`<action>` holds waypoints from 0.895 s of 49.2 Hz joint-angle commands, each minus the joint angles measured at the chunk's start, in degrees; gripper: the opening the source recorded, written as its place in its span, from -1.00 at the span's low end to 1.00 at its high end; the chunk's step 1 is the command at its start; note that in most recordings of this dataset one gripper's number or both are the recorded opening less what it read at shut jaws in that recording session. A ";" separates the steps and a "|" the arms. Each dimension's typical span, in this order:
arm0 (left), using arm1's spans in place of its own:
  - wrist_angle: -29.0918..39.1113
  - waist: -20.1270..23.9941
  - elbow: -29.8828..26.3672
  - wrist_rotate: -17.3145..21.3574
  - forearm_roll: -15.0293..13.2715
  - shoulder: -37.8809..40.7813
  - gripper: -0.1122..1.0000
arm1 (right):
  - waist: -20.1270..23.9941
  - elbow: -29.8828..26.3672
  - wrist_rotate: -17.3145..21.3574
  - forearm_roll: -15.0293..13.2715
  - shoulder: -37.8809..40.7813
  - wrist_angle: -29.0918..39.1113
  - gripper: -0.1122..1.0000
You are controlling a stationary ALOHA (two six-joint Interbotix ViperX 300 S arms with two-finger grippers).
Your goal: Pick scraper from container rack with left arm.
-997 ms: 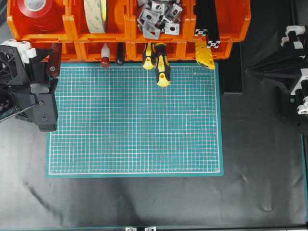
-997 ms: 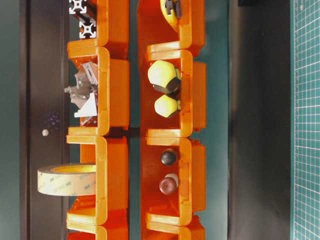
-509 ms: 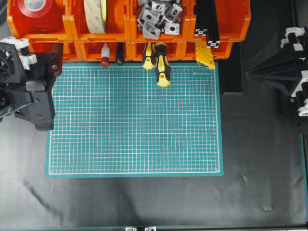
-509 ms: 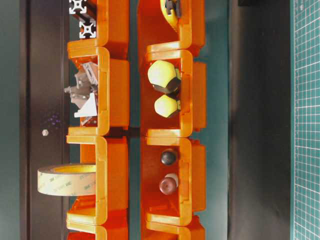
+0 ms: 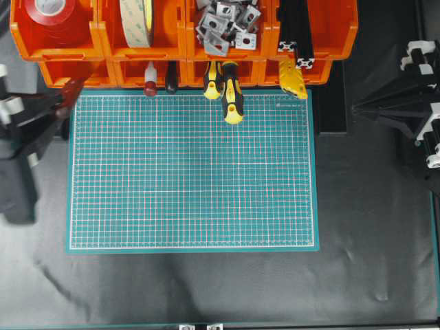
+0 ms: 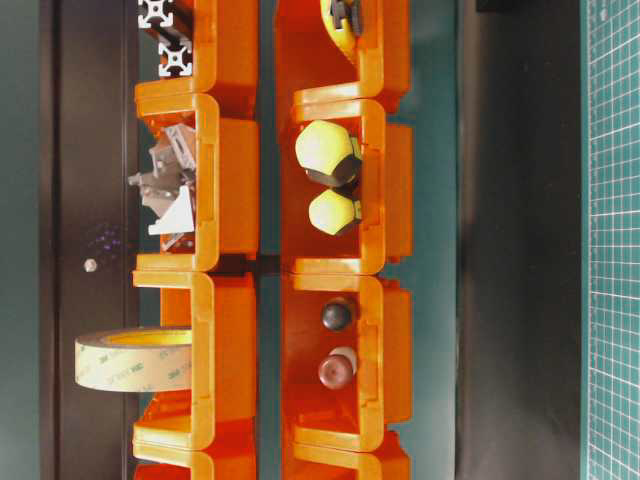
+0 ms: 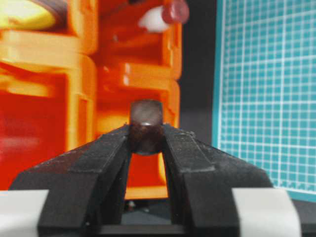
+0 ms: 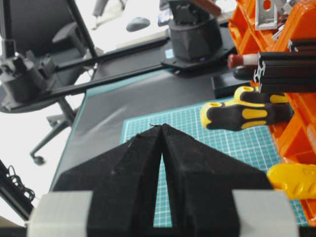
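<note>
overhead, my left gripper (image 5: 58, 103) sits blurred at the left edge of the mat (image 5: 192, 172), just below the rack (image 5: 344, 31), with the scraper (image 5: 71, 91) showing as a reddish streak at its tip, pointing up toward the leftmost lower bin. i count two rows of orange bins, four across in the upper row. in them: one red tape roll (image 5: 51, 10), one tan tape roll (image 5: 137, 20), a heap of metal brackets (image 5: 223, 24), black extrusions (image 5: 295, 31). two yellow-and-black screwdrivers (image 5: 227, 89) stick out over the mat, beside one red-knobbed tool (image 5: 150, 88) and one dark-knobbed one. my right gripper (image 5: 357, 104) rests well apart at the right.

table level shows the rack end-on and no arm at all: two yellow handle ends (image 6: 325, 150), two knobs, the tan roll.

my left wrist view gives what the others cannot: both black fingers (image 7: 106, 148) pinch the scraper's brown handle end (image 7: 145, 126), with the bins blurred behind.

my right wrist view shows my right fingers (image 8: 192, 168) pressed together, holding nothing, off to the right of the mat, two screwdrivers lying ahead.
</note>
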 commanded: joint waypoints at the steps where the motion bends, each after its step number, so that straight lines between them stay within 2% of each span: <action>1: 2.90 -3.43 -6.77 2.11 0.26 -0.53 -0.44 | 0.18 -0.53 0.00 0.18 0.26 -0.97 -0.78; 8: 6.59 -8.96 -13.62 7.21 0.26 2.02 -0.44 | 0.18 -0.53 0.09 0.18 0.09 -0.70 -0.78; 12: 7.21 -10.90 -16.00 8.09 0.26 4.13 -0.44 | 0.18 -0.53 0.09 0.18 -0.18 -0.70 -0.78; 20: -0.70 -11.87 -16.96 8.09 0.26 10.28 -0.44 | 0.18 -0.79 0.35 0.18 -1.14 -0.44 -0.78; 34: -14.06 -4.66 -15.64 9.23 0.26 19.51 -0.44 | 0.09 -1.58 0.53 0.18 -3.08 1.67 -0.78; 39: -21.18 -0.97 -13.45 12.39 0.26 21.36 -0.44 | 0.09 -1.76 0.62 0.18 -3.43 3.34 -0.78; 44: -27.95 2.64 -10.90 17.49 0.26 21.88 -0.44 | 0.09 -1.93 1.05 0.18 -3.60 3.78 -0.78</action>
